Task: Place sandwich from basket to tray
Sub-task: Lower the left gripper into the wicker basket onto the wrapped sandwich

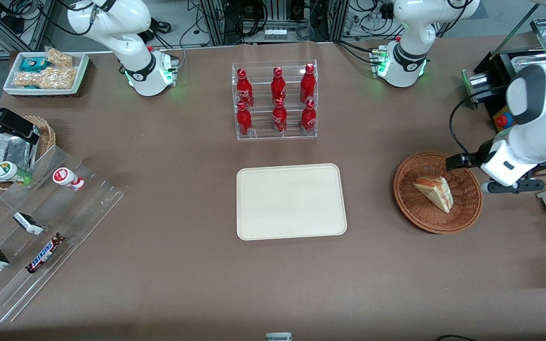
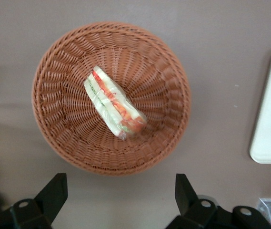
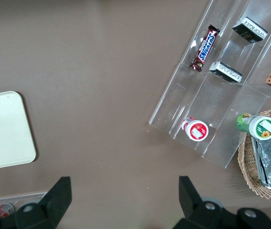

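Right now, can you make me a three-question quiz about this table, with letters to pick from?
1. Where is the sandwich?
A. in the basket
B. on the tray
C. on the bare table

2. How many red bottles stand in the clear rack?
A. four
B. six
C. eight

3. How are the fingers of the gripper?
A. shut on the sandwich
B. shut on nothing
C. open, above the basket's edge

Answers: 1 A, the wedge lies on the wicker. 2 B, two rows of three. 3 C, the wrist view shows the fingers wide apart, holding nothing.
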{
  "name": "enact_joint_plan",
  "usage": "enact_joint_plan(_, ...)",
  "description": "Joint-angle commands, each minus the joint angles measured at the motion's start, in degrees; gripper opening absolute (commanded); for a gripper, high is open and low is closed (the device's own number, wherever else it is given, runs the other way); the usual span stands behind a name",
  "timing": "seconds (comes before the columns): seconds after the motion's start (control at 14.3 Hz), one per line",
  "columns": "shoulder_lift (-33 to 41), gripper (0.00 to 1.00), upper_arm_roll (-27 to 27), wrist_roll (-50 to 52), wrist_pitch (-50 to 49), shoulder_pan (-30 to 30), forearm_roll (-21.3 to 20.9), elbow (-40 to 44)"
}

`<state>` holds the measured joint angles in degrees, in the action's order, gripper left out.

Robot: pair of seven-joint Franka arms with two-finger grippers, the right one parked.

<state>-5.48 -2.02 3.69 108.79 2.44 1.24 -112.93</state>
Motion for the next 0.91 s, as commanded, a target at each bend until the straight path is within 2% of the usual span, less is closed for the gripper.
enact_joint_plan(0.0, 2.8, 1.0, 0.1, 4.6, 9.0, 0.2, -0.5, -9.5)
enact_joint_plan(0.21, 1.9, 1.0, 0.0, 16.3, 15.7, 0.2, -0.5, -12.8)
enact_joint_plan(0.56, -3.9, 1.0, -0.1, 45.6, 22.4, -0.2, -0.5, -12.3)
enact_joint_plan(0.84, -7.8, 1.0, 0.0, 48.6, 24.5, 0.2, -0.4, -12.3)
